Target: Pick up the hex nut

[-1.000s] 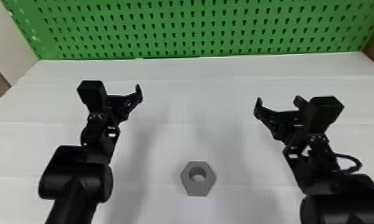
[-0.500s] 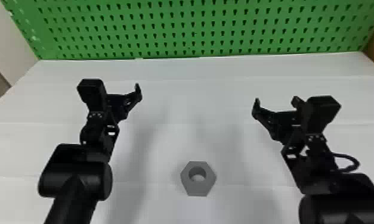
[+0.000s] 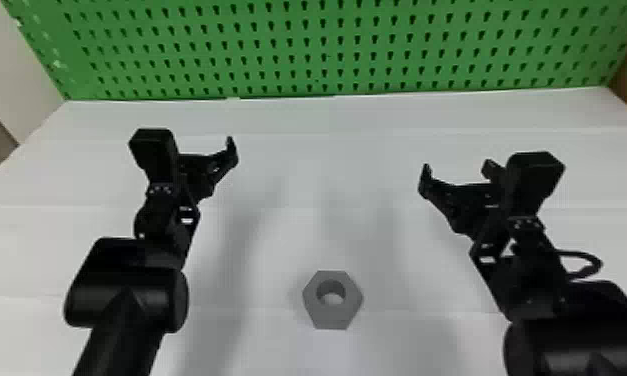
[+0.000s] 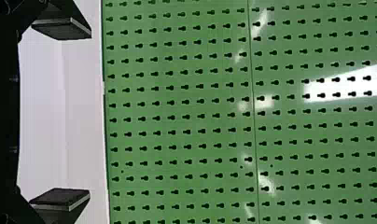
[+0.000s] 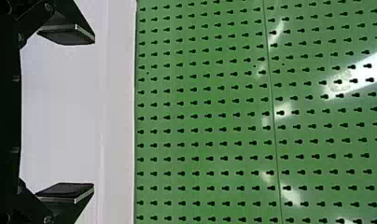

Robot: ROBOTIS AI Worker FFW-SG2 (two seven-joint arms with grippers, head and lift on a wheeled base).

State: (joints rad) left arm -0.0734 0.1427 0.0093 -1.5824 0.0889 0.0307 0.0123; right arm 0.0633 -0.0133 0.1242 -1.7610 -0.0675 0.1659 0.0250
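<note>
Your right gripper (image 5: 94, 113) has edged slightly inward; it and your left gripper (image 4: 90, 113) are spread, empty. The grey hex nut (image 3: 332, 316) lies nearer you on the white table (image 3: 322, 165), likely awaiting an approach.

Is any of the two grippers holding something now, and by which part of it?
No, nothing is held: the left gripper and the right gripper are open and bare between their fingers.

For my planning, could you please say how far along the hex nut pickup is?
Nothing looks done: the hex nut lies on the table. Nothing is in hand; the left gripper and right gripper are open and empty. The whole pickup is left.
</note>
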